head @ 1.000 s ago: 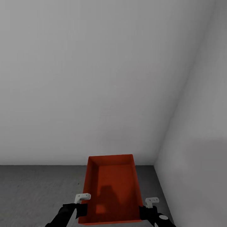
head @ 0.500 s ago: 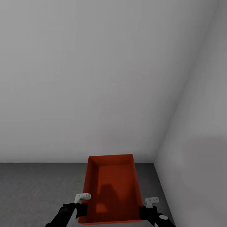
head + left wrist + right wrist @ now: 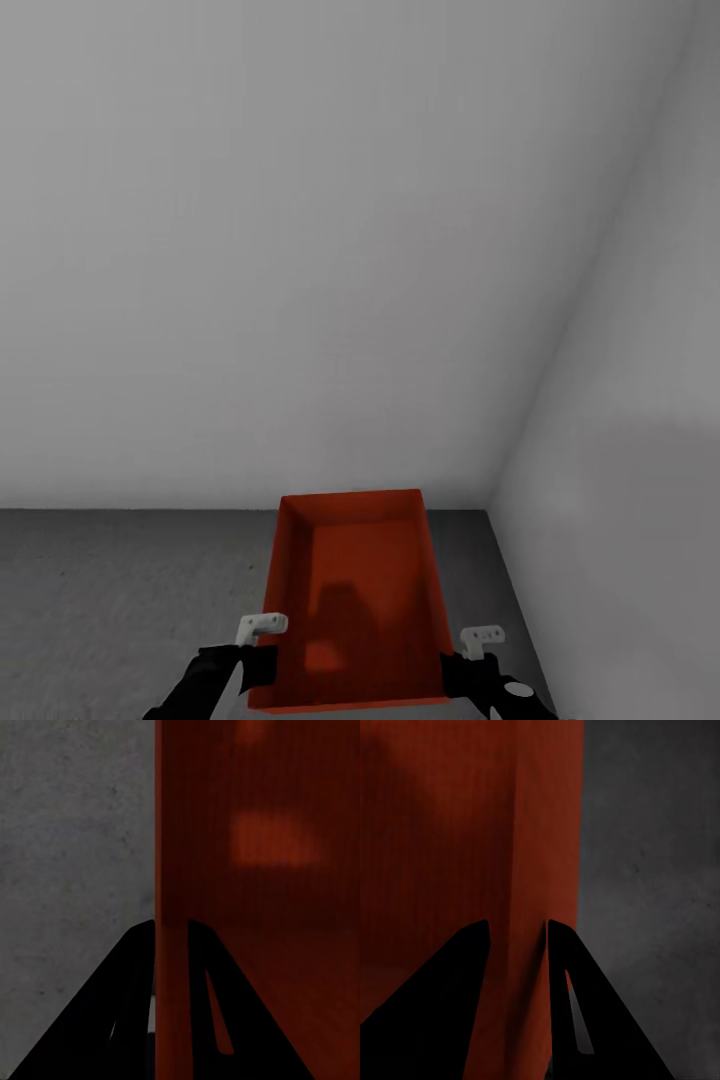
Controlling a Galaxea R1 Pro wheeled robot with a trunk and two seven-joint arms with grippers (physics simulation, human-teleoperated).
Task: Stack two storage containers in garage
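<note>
One storage container (image 3: 355, 600) sits between my two tools in the head view, at about 6 o'clock, its open top facing up and its long axis running away from me toward the wall (image 3: 300, 250). I see the left tool (image 3: 262, 648) at the container's 9 o'clock side and the right tool (image 3: 470, 652) at its 3 o'clock side, each pressed against a long side wall near the end closest to me.

From the left wrist, the left tool (image 3: 172, 952) is clamped on the container's side wall (image 3: 255, 870): one dark finger (image 3: 120, 1020) lies on the outside and one on the inside, with the thin red wall running up between them. From the right wrist, the right tool (image 3: 516, 945) does not straddle the opposite wall (image 3: 472, 832), both fingers showing in front of its inner face.

Dark grey concrete floor (image 3: 110, 600) shows beside the container, and a second wall (image 3: 640, 500) meets the first at roughly 2 o'clock. I cannot tell whether the container's base touches the floor.
</note>
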